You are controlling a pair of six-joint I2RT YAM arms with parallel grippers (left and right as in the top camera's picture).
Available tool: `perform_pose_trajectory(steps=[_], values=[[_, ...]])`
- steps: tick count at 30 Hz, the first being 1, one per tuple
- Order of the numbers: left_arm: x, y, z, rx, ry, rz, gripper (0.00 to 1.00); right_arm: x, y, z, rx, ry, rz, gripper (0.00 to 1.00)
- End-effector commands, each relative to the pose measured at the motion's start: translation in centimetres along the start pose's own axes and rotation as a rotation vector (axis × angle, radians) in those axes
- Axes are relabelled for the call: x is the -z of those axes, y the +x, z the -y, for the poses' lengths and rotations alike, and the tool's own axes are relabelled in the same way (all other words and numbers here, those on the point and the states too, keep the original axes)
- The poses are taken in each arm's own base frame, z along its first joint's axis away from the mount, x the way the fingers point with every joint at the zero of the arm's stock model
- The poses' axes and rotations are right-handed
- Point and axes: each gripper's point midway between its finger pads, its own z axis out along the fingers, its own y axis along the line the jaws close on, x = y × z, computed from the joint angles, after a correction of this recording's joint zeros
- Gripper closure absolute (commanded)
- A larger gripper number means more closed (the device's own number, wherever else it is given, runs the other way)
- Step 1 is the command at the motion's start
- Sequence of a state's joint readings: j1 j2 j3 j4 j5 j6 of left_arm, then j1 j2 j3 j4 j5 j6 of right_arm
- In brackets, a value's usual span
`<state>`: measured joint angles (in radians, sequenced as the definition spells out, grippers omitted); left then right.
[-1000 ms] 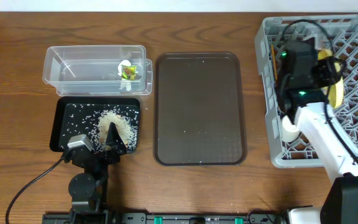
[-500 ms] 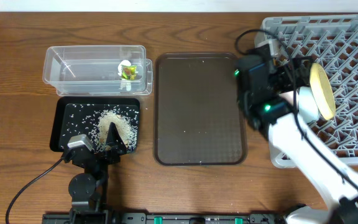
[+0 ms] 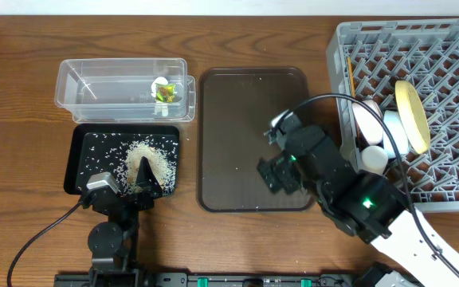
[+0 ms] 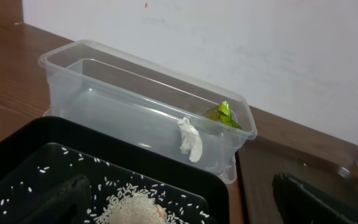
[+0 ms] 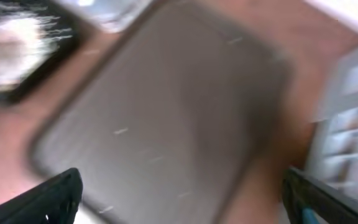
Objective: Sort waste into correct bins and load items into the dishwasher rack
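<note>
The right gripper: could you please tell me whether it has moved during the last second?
Yes. The right gripper has moved left and nearer the front edge, from above the dishwasher rack to over the brown serving tray.

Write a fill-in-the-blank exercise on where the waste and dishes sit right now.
The wrapper lies in the ____ tub. The rice is heaped in the ____ tray. The yellow plate stands on edge in the grey ____. The right gripper hovers over the ____ serving tray.
Missing words: clear; black; rack; brown.
</note>
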<state>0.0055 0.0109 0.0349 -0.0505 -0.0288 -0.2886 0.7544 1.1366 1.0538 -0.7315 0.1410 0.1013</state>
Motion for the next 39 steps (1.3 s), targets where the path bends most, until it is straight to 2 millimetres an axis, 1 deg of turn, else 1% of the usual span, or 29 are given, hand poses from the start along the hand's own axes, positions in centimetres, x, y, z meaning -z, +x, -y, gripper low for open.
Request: perform_pose_trajectory(steps=[1,4,8,10,14,16,19,22,26,29,31,34,36,39], values=[[-0.2,1.6,-0.8,0.001,-0.024,-0.038,0.04,2.1,-0.2,-2.8,-0.157,-0.171,0.014,0.01],[-0.2,1.6,-0.8,0.001,-0.024,-0.038,0.05,3.3,0.0,-3.0,-0.244,-0.200,0.014,0.01],[-0.2,1.6,-0.8,0.001,-0.024,-0.038,0.05,3.9,1.2,-2.5,-0.231,-0.173,-0.017,0.01],[-0.2,1.6,-0.8,0.001,-0.024,-0.038,0.05,3.9,1.1,-2.1,-0.217,-0.155,-0.004,0.01],[-0.2,1.6,-0.8,0.001,-0.024,-0.038,0.04,4.9,-0.6,-0.8,-0.134,-0.106,0.095,0.01],[-0.2,1.6,-0.8,0.001,-0.024,-0.038,0.04,5.8,-1.2,0.2,-0.114,-0.073,0.145,0.01],[-0.2,1.6,-0.8,0.001,-0.024,-0.038,0.04,7.8,-1.7,2.1,-0.110,-0.002,0.216,0.01],[-0.2,1.6,-0.8,0.001,-0.024,-0.038,0.04,10.4,-2.1,3.7,-0.092,0.065,0.300,0.01],[-0.2,1.6,-0.8,0.001,-0.024,-0.038,0.04,13.1,-2.2,5.3,0.001,0.134,0.400,0.01],[-0.2,1.6,-0.8,0.001,-0.024,-0.038,0.04,14.2,-1.6,7.3,-0.006,0.208,0.478,0.01],[-0.2,1.6,-0.8,0.001,-0.024,-0.038,0.05,13.9,-0.6,8.3,-0.041,0.231,0.516,0.01],[-0.2,1.6,-0.8,0.001,-0.024,-0.038,0.04,12.1,1.4,9.0,-0.074,0.222,0.564,0.01],[-0.2,1.6,-0.8,0.001,-0.024,-0.038,0.04,10.5,2.8,9.3,-0.082,0.209,0.591,0.01],[-0.2,1.6,-0.8,0.001,-0.024,-0.038,0.04,8.5,4.7,9.1,-0.079,0.185,0.619,0.01]])
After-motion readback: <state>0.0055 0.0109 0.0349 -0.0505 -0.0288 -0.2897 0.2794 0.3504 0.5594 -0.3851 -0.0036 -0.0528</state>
